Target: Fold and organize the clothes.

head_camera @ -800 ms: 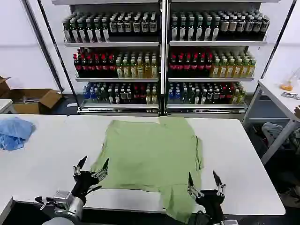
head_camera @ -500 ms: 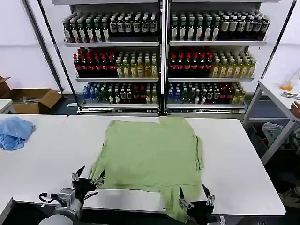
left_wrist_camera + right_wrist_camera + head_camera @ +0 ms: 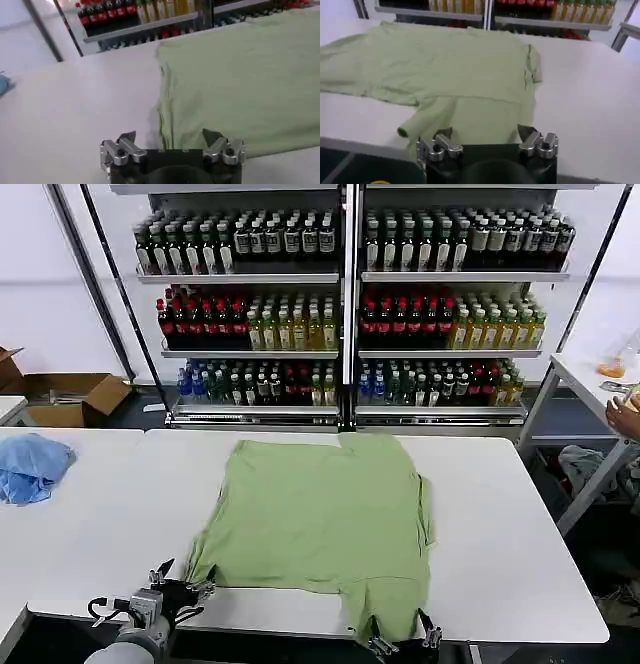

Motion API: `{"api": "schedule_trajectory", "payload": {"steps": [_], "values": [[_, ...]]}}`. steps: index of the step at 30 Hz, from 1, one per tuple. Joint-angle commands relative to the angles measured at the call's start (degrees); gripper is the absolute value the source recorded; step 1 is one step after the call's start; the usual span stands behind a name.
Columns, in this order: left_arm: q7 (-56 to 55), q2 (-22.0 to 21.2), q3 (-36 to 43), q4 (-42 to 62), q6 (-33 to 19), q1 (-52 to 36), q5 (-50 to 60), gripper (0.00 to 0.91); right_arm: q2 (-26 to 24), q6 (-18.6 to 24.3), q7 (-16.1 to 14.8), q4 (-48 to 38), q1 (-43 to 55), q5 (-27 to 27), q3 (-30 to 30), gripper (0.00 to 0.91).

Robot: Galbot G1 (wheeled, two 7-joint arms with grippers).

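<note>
The pale sage-green shirt [image 3: 320, 519] lies spread flat on the white table [image 3: 110, 514], one part hanging over the front edge [image 3: 385, 619]. My left gripper [image 3: 180, 589] sits low at the table's front edge, by the shirt's near left corner, closing and empty. In the left wrist view the shirt's folded edge [image 3: 167, 100] runs just ahead of the left gripper [image 3: 170, 137]. My right gripper [image 3: 402, 644] is nearly closed at the front edge, at the hanging part. The right wrist view shows the shirt [image 3: 455, 65] ahead of the right gripper [image 3: 485, 134].
A light blue cloth [image 3: 30, 464] lies at the table's far left. A shelf rack of bottles [image 3: 345, 314] stands behind the table. A cardboard box [image 3: 65, 396] sits back left; another table [image 3: 600, 389] stands at the right.
Both grippers have dropped down and back towards the table's front edge, now closing. The shirt has not moved.
</note>
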Motion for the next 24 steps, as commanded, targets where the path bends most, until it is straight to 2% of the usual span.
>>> {"api": "schedule_trajectory", "payload": {"steps": [1,16,24], "values": [[1.57,0.30,0.26,-0.27,1.66,1.10,-0.74,0.040,0.28,-1.22,1.09,-1.01,-0.23,2.80,-0.85,0.000],[2.80,0.33,0.13,-1.87,1.63,1.71,-5.08,0.040,0.15,1.12,-1.00,1.83,-1.46,4.10,2.59,0.000],[2.60,-0.34,-0.92,-8.27,1.44,3.41,-10.20,0.030,-1.67,3.88,-3.42,6.10,-2.01,5.97,8.08,0.000]]}}
